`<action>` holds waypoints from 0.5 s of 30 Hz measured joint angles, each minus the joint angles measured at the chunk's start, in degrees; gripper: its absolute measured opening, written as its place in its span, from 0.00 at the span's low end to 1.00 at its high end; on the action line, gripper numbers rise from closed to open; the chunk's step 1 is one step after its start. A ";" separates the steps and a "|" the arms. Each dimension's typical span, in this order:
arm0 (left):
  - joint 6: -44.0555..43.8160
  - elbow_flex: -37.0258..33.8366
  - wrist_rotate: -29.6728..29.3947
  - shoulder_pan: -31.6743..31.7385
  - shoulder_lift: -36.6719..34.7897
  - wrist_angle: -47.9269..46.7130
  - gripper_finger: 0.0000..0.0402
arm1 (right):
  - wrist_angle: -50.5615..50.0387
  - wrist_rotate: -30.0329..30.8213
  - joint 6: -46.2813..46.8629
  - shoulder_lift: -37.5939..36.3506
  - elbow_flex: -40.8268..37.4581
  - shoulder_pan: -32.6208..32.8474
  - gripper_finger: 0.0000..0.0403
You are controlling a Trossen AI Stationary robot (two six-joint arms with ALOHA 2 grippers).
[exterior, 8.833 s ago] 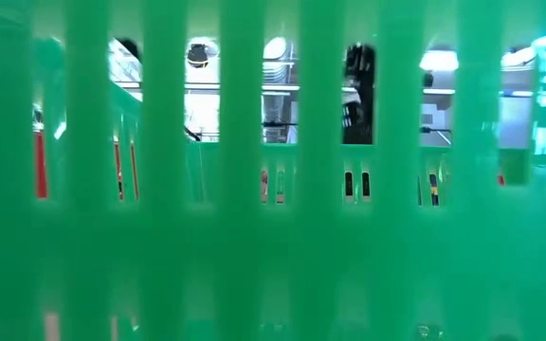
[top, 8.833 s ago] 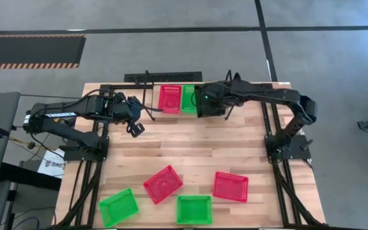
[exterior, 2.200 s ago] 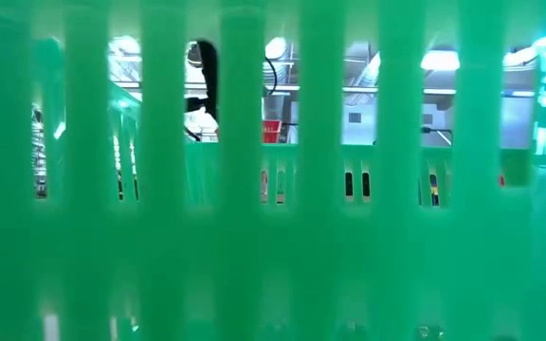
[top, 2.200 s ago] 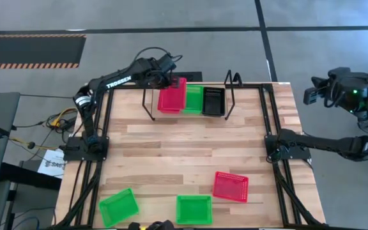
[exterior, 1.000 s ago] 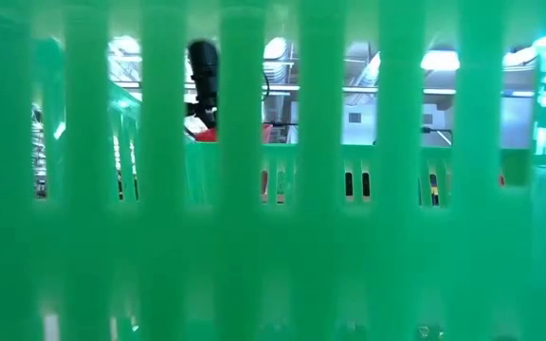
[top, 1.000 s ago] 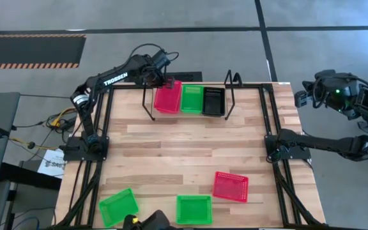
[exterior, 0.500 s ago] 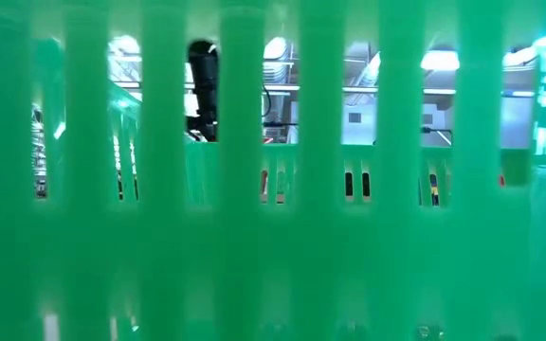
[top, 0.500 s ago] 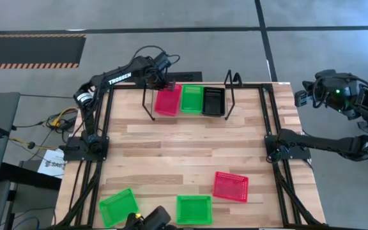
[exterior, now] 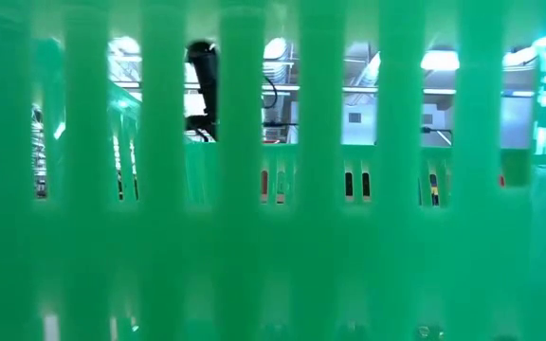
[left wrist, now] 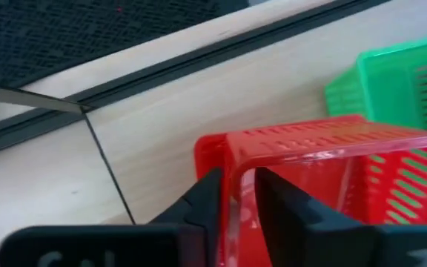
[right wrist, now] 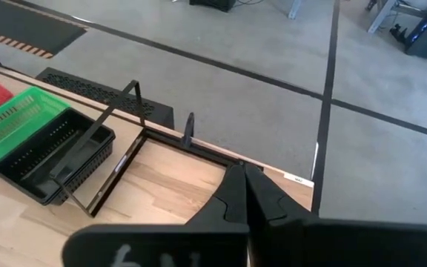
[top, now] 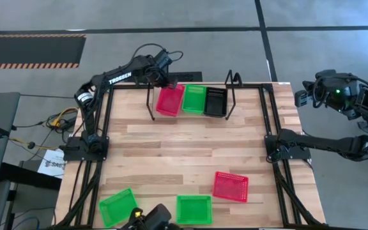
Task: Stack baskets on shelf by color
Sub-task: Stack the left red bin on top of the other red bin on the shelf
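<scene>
The shelf [top: 156, 112] stands at the table's far edge with three baskets side by side: red [top: 170, 102], green [top: 193, 99] and black [top: 214, 101]. In the left wrist view the red basket [left wrist: 325, 178] seems to sit in another red one [left wrist: 204, 157]. My left gripper [top: 169, 84] is over the red basket's far end, open, one finger on each side of that wall. My right gripper [right wrist: 245, 194] hangs shut and empty beyond the table's far right corner. Two green baskets [top: 118, 206] [top: 193, 209] and a red one [top: 230, 186] lie on the near tabletop. My left gripper [left wrist: 237, 211] comes from above, slanting down, with the red basket's far short wall and rim [left wrist: 237, 167] between its parted fingers. Whether a finger touches the wall, I cannot tell. The basket rests level on the shelf.
A green basket's slotted wall [exterior: 273, 237] fills the low view; only a bit of the left arm [exterior: 202, 76] shows through a slot. A dark shape [top: 151, 219] sits at the near edge between the two green baskets. The table's middle holds nothing.
My left gripper has sunk a little over the shelf's left end. The red basket, askew a second ago, is still askew beside the green one. The dark shape at the near edge has shifted slightly.
</scene>
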 joint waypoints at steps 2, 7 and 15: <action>-0.54 1.21 1.88 0.43 0.00 -0.44 0.22 | 0.01 -0.02 0.00 0.00 0.00 0.00 0.01; -1.08 5.70 4.38 1.21 0.00 -1.86 0.27 | -0.01 -0.02 -0.02 0.00 0.00 0.00 0.00; -0.77 10.19 0.19 0.89 0.00 -2.50 0.26 | -0.03 -0.02 -0.02 0.00 0.00 0.00 0.01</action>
